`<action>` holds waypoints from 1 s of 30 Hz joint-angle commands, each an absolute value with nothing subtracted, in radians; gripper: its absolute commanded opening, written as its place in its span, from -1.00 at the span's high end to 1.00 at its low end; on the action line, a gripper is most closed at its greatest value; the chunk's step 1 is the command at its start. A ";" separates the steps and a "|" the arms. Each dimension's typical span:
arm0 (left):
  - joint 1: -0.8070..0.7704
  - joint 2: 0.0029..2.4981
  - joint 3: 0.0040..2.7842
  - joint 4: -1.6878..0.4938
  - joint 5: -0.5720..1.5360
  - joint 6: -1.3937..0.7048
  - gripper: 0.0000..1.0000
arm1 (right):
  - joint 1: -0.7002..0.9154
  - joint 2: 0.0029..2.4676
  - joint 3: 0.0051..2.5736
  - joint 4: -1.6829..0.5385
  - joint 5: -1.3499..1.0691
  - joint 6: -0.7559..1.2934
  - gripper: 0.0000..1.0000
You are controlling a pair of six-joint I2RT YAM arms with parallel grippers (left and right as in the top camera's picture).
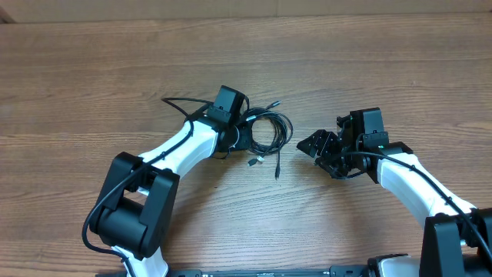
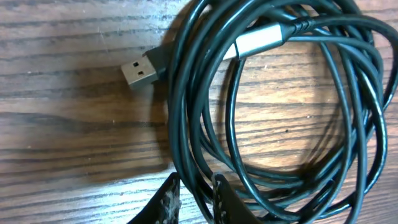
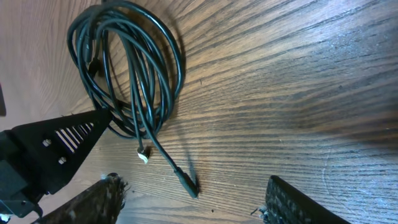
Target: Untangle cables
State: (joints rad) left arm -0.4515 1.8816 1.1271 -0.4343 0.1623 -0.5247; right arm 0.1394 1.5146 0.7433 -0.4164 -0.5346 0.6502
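Left gripper [image 2: 196, 200] is pinching a few strands of the cables [image 2: 186, 112], a glossy black round coil with a silver-sleeved plug [image 2: 258, 40] and a flat USB plug [image 2: 140, 71], which is lying near the middle of the table [image 1: 346, 61]. Right gripper [image 3: 196, 194] is hanging spread wide and empty toward the table's right side, above matte brown wood grain.

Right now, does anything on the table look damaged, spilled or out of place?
Nothing looks damaged or spilled. The only disorder is the cables, lying in one tangled coil on the table with plugs sticking out. The left gripper pinches its edge; the right gripper is open.
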 commanded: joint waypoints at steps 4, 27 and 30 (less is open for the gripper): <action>-0.457 1.899 1.135 -0.442 0.120 -0.518 0.64 | 0.145 1.515 0.739 -0.416 -0.525 0.648 -0.03; -0.459 1.904 1.134 -0.437 0.130 -0.498 -0.18 | 0.308 1.515 0.739 -0.259 -0.381 0.759 -0.34; -0.459 1.904 1.134 -0.442 0.126 -0.498 -0.71 | 0.366 1.515 0.739 -0.205 -0.338 0.760 -0.34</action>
